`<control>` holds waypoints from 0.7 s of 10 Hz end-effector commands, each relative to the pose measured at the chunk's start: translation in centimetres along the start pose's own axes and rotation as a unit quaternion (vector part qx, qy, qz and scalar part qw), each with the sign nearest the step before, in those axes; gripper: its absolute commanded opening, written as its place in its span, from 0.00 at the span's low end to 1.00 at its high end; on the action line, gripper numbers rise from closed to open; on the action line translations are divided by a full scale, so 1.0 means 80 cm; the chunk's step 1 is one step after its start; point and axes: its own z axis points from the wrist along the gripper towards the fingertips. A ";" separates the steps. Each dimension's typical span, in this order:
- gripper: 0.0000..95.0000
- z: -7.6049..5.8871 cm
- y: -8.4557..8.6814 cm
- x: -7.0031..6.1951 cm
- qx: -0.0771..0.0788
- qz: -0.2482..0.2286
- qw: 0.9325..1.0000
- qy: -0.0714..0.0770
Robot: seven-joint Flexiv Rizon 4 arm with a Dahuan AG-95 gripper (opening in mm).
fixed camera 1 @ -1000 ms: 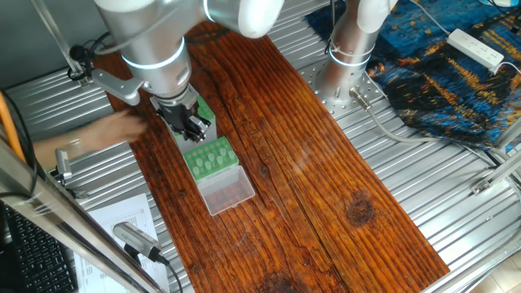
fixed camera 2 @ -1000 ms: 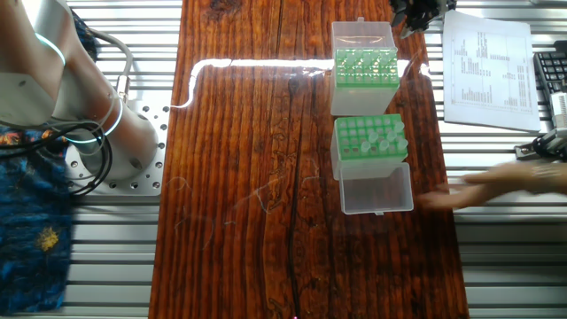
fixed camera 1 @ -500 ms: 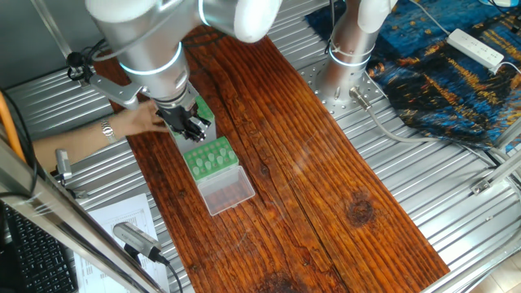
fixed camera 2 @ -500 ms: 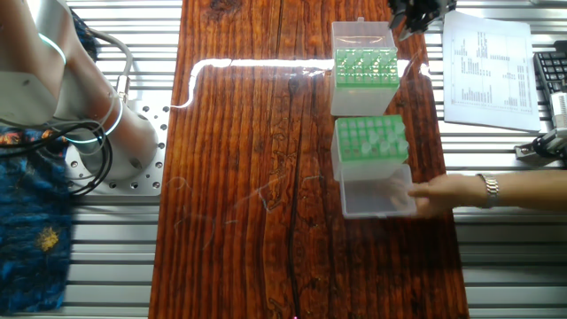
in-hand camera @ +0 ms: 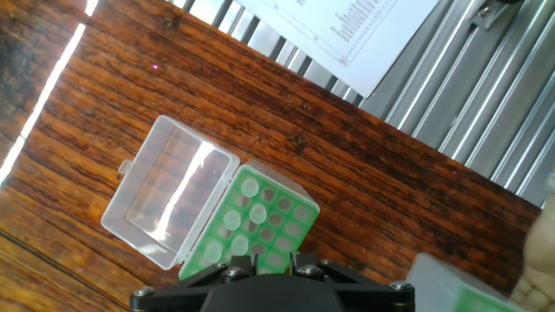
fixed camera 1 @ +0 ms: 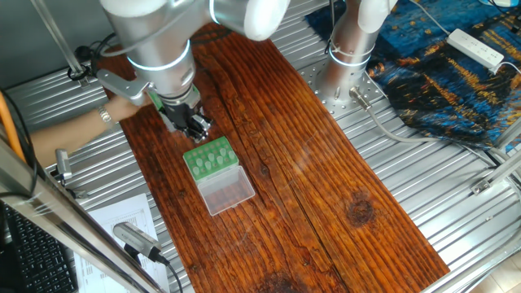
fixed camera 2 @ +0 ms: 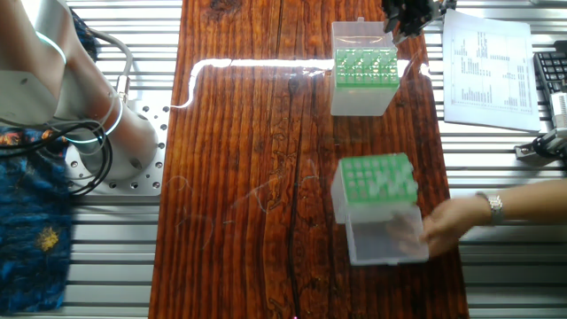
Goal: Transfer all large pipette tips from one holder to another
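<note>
Two boxes: alike in height, each with a green rack [fixed camera 2: 361,99] and its clear lid [in-hand camera: 169,195] swung open, both on the bench [fixed camera 2: 248,177].
Tips: several pale tips [in-hand camera: 245,208] stand in the holes of the rack nearer the gripper; any in the other box are too blurred to count.
Gripper: the gripper [fixed camera 2: 403,13] hangs over the rack's outer edge, on the side toward the printed sheet [fixed camera 2: 487,62].
Jaws: the hand view shows the fingertips with a small gap between them; whether they carry a tip cannot be told.
Key relation: the other box lies well apart from the jaws, down the length of the bench beyond the rack, and shows only as a corner at the lower right of the hand view.
Person: a hand [fixed camera 2: 447,230] touches the other box, which looks tilted and blurred.
Judgement: the next pick probably has to wait until that box is let go.
</note>
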 end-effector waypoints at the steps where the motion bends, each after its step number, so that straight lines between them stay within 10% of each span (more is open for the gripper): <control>1: 0.20 -0.001 -0.002 0.007 0.002 -0.005 1.000 -0.006; 7: 0.20 -0.001 -0.005 0.010 0.001 -0.024 1.000 -0.007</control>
